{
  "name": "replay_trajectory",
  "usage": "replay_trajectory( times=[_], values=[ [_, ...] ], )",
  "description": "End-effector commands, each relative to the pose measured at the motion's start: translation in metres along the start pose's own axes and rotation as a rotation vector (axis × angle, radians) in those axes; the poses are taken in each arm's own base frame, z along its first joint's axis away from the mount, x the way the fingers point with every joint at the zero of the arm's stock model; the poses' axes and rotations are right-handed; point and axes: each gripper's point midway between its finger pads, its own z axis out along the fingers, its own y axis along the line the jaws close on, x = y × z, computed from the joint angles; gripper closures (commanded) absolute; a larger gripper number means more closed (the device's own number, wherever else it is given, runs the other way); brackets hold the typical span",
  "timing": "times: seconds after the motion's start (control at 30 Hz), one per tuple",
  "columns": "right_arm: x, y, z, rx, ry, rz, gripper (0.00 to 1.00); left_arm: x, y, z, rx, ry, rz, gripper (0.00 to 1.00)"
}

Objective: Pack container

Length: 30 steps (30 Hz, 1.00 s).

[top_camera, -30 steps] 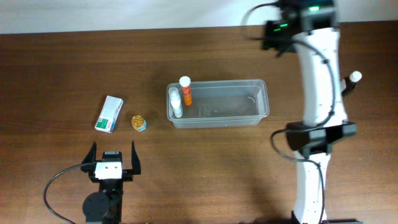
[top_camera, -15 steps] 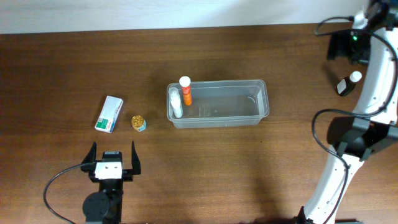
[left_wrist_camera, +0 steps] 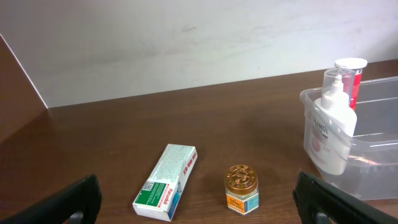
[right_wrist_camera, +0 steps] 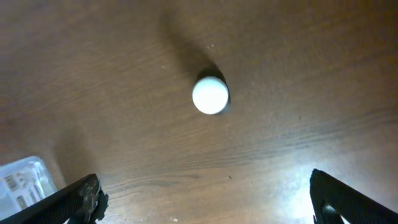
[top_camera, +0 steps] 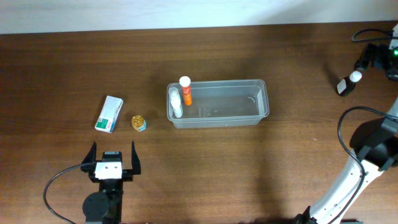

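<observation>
Two claws, both spread wide & empty: left claw [top_camera: 112,155] near the front edge, right claw [right_wrist_camera: 202,186] above a white-capped bottle [right_wrist_camera: 210,95] at far right, not touching it. Container [top_camera: 217,82] sits mid-tabletop [top_camera: 62,62], w/ pump bottle [top_camera: 176,104] & orange tube [top_camera: 186,92] upright at its left end. Box [top_camera: 109,114] & small jar [top_camera: 138,122] lie to its left, outside.

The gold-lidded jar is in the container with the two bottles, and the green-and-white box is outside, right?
No. The gold-lidded jar is outside the container, on the table beside the green-and-white box; the overhead view shows it. The white pump bottle and orange bottle are inside.
</observation>
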Motion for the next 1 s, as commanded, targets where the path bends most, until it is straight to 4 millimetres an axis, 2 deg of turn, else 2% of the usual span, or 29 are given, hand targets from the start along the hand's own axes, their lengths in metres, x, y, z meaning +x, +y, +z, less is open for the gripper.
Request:
replay_trajectory(
  times=[0.0,0.17,0.43,0.5,0.73,0.97],
  values=[
    [-0.008,0.017,-0.005,-0.083,-0.046,-0.074,0.0,0.0,0.0,0.0,0.004,-0.004,0.016,0.01],
    [-0.014,0.015,0.002,-0.079,-0.061,-0.081,0.0,0.0,0.0,0.0,0.004,-0.004,0.016,0.01],
    [-0.017,0.006,0.03,-0.072,-0.038,-0.102,0.0,0.0,0.0,0.0,0.004,-0.004,0.016,0.01],
    [-0.019,-0.001,0.041,-0.042,-0.03,-0.102,0.01,0.0,0.0,0.0,0.004,-0.004,0.016,0.0],
    [-0.027,-0.019,0.057,0.038,-0.035,-0.119,0.01,0.0,0.0,0.0,0.004,-0.004,0.016,0.01],
    [-0.018,-0.023,0.082,0.024,0.02,-0.155,0.01,0.0,0.0,0.0,0.004,-0.004,0.016,0.01]
  ],
)
